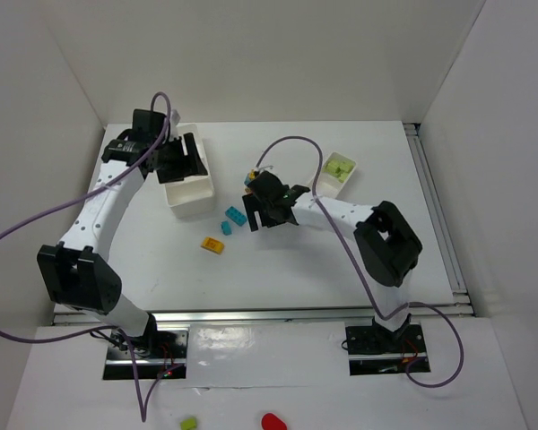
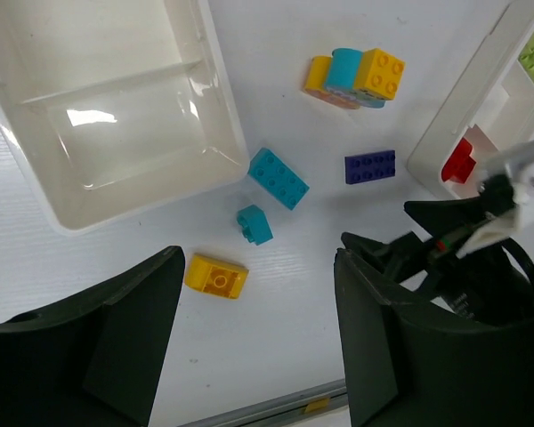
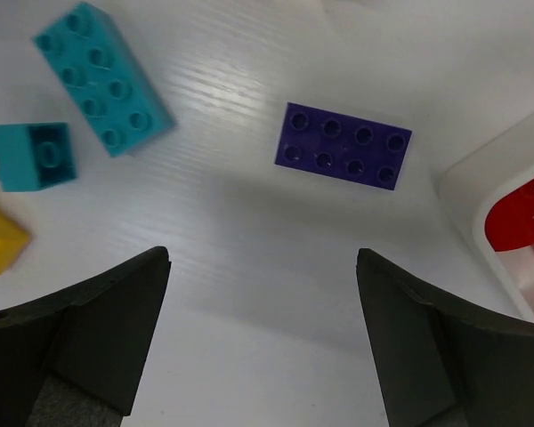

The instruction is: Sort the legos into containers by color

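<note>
My left gripper (image 1: 184,161) (image 2: 258,267) is open and empty, high over the near end of a white bin (image 1: 195,199) (image 2: 116,133) with a divider, which looks empty. On the table lie a long cyan brick (image 2: 278,178) (image 3: 102,77), a small cyan brick (image 2: 254,224) (image 3: 31,157), a yellow brick (image 1: 214,245) (image 2: 215,275), a dark purple brick (image 2: 370,166) (image 3: 343,145) and a yellow and cyan cluster (image 2: 356,78). My right gripper (image 1: 254,208) (image 3: 262,262) is open and empty, just above the table near the purple brick.
A white divided tray (image 1: 327,184) (image 2: 445,133) at the right holds a red brick (image 2: 460,160) (image 3: 521,213) and lime green bricks (image 1: 339,167). White walls surround the table. My right arm's cable loops over the middle.
</note>
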